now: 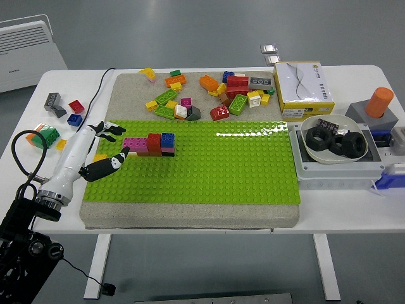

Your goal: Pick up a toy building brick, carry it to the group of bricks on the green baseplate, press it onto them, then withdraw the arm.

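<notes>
Fingers of the left hand are spread, holding nothing; the brick group is seen just beyond them on the green baseplate.

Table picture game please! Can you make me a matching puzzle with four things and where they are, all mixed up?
Things:
1. orange cylinder
2. black rings
3. yellow box
4. left hand

Places:
A. in the white bowl
B. by the left edge of the green baseplate
C. on a grey block, far right
D. beyond the bowl, right of the loose bricks

Pairs: 1-C, 2-A, 3-D, 4-B
</notes>
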`<state>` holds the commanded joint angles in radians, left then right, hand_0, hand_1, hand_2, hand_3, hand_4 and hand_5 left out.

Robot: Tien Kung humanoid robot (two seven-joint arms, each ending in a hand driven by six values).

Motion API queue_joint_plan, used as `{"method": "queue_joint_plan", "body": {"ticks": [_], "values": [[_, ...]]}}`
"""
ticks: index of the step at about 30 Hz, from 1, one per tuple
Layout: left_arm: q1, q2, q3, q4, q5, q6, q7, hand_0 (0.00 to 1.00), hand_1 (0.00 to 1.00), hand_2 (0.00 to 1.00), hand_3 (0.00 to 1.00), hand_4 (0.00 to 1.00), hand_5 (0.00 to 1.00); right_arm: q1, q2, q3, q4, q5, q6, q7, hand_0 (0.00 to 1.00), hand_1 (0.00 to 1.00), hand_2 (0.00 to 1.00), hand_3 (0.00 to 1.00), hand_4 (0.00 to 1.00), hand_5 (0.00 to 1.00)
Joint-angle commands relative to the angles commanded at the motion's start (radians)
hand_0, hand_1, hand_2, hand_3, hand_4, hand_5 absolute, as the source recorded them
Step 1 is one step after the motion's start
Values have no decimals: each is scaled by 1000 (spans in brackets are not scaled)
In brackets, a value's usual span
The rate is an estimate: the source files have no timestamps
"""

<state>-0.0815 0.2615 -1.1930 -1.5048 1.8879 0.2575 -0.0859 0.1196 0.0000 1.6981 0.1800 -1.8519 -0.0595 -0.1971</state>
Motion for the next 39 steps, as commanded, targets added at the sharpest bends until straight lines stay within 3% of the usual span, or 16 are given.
{"method": "queue_joint_plan", "body": {"ticks": [11,16,17,19,21,22,27,28,33,39], "values": [[-12,-8,-6,4,4,-3,4,759,592,627,625,696,162,12,0,30,0,-29,-2,-2,518,624,729,794,848,998],[-21,-10,-21,9,31,-52,21,759,592,627,625,696,162,15,0,51,0,-38,-2,-3,518,624,729,794,848,998],[-25,-8,-24,9,38,-70,26,838,787,773,651,726,171,16,0,63,0,-47,-2,-3,518,621,724,793,845,998],[-34,0,-29,11,51,-101,40,838,787,773,651,726,171,16,-1,86,0,-66,-1,-4,518,621,724,793,845,998],[-50,14,-37,15,77,-144,75,838,787,773,651,726,171,16,-8,117,0,-91,2,-3,518,621,724,793,845,998],[-58,22,-41,18,89,-167,94,961,943,924,785,798,164,15,-13,132,0,-104,4,-2,519,618,718,792,843,998],[-85,74,-51,44,131,-263,166,961,943,924,785,798,164,9,-38,226,0,-189,18,5,519,618,718,792,843,998],[-90,87,-52,54,136,-277,174,985,982,966,795,793,154,7,-43,237,0,-195,22,7,519,623,685,789,844,998],[-101,145,-52,112,152,-308,200,985,982,966,795,793,154,0,-60,265,0,-215,29,8,519,623,685,789,844,998],[-89,190,-54,177,137,-300,185,992,986,976,792,789,152,-1,-71,313,0,-263,38,9,519,631,662,788,844,998]]}}
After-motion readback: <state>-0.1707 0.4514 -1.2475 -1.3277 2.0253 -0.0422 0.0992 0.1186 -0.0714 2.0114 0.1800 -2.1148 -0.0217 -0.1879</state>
